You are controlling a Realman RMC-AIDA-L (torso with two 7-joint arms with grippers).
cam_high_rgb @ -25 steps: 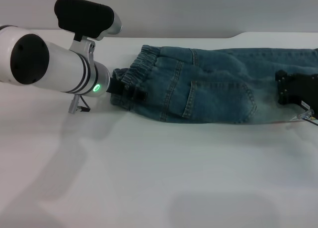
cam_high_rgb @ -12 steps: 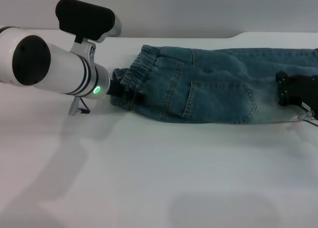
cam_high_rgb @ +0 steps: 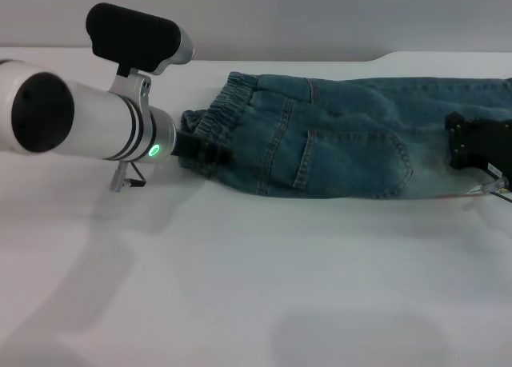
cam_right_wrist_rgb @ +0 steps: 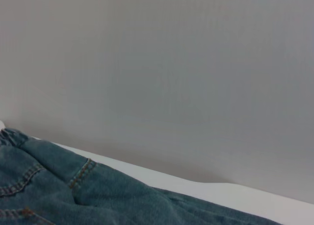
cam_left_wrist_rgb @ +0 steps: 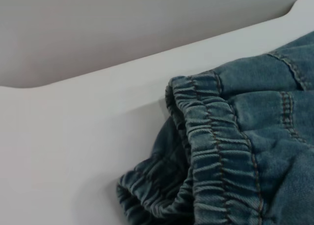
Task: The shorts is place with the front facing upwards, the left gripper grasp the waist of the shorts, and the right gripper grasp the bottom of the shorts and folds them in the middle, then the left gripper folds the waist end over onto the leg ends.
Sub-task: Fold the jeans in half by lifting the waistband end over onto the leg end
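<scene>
At the bench's (cam_high_rgb: pixel 240 287) right edge, shorts (cam_high_rgb: pixel 344 143) cut off; my left gripper (cam_high_rgb: pixel 210 149) is open at the waist of the shorts (cam_high_rgb: pixel 216 115), right gripper (cam_high_rgb: pixel 478 143) grip unclear.

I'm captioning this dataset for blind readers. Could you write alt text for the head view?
Teal denim shorts lie flat across a white table. The left gripper is at their gathered waistband, and the right gripper rests on the leg end.

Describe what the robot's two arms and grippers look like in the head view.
The left gripper is black, on a thick silver-white cylindrical arm with black bands, a green light and a black padded block on top. The right gripper is a black boxy body with thin wires beneath.
</scene>
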